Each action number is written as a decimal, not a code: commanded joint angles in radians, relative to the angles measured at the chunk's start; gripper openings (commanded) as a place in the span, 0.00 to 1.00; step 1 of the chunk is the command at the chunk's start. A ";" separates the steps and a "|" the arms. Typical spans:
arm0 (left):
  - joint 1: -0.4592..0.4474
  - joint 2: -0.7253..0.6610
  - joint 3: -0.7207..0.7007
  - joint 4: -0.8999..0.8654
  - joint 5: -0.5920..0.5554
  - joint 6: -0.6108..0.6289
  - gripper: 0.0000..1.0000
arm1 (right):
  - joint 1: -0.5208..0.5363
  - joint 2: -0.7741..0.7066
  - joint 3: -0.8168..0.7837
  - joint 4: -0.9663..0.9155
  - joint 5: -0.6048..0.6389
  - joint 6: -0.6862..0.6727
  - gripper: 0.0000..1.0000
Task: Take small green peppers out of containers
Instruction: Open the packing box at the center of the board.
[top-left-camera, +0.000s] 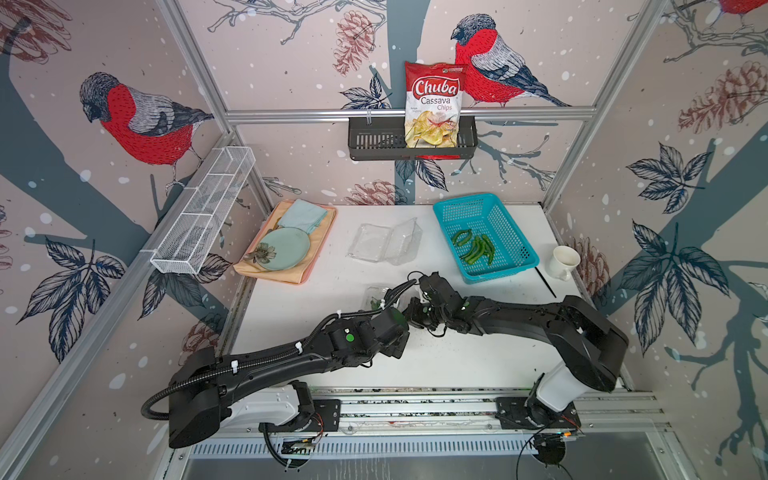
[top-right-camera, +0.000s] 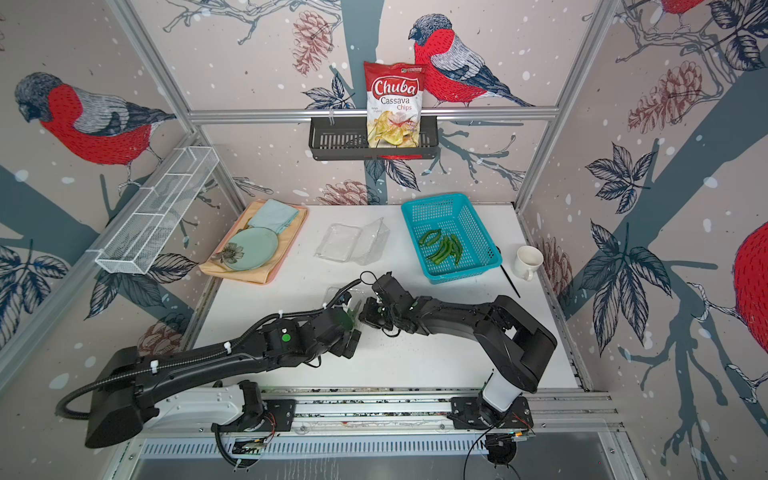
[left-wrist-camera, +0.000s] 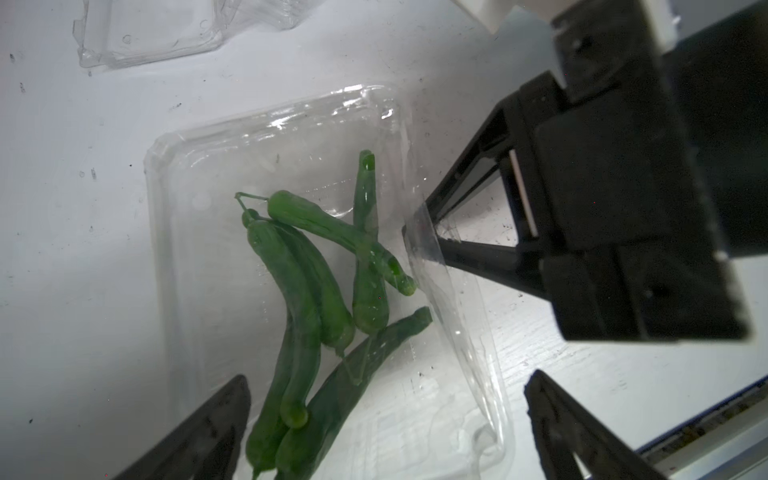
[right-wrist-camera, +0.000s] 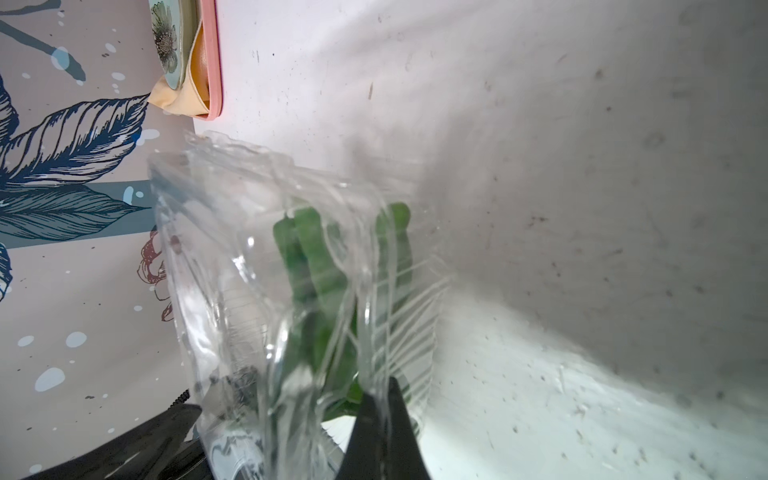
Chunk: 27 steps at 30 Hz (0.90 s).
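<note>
The right gripper (left-wrist-camera: 422, 232) is clenched on the edge of the lid (left-wrist-camera: 453, 299), holding that clear flap upright beside the near box (left-wrist-camera: 199, 187). In the right wrist view its tips (right-wrist-camera: 382, 419) sit pressed together on the plastic, with green showing through behind.

The left gripper (left-wrist-camera: 386, 376) is released. Its fingers (left-wrist-camera: 208, 432) are spread wide, grasping nothing, and hover over the near end of the box, which lies between them.

About six peppers (left-wrist-camera: 299, 282) lie in a crossed heap on the box floor, crowded toward the lid side. Neither gripper touches them.

In both top views the two wrists meet over the middle of the table (top-left-camera: 374, 365), and the near box (top-left-camera: 376, 295) (top-right-camera: 336, 293) peeks out from under the left arm.

Farther back the far box (top-left-camera: 384, 243) (top-right-camera: 351, 243) lies open and flat, well apart from the grippers. To its right stands the basket (top-left-camera: 511, 232) (top-right-camera: 478, 228) with several other peppers (top-left-camera: 476, 249) (top-right-camera: 442, 249) on its floor.

A mug (top-left-camera: 565, 262) stands just right of the basket, and a tray (top-left-camera: 320, 245) with a plate (top-left-camera: 286, 247) and a cloth (top-left-camera: 303, 214) sits at back left
</note>
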 joint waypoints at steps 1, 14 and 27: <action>-0.002 0.032 0.013 -0.007 -0.045 0.012 1.00 | 0.006 -0.007 -0.006 0.028 -0.010 -0.009 0.00; -0.033 0.061 0.050 0.046 -0.138 0.064 0.95 | 0.028 -0.059 -0.009 -0.026 -0.004 -0.019 0.00; -0.032 0.049 -0.021 0.056 -0.057 -0.038 0.95 | 0.029 -0.083 -0.028 -0.026 -0.025 -0.033 0.00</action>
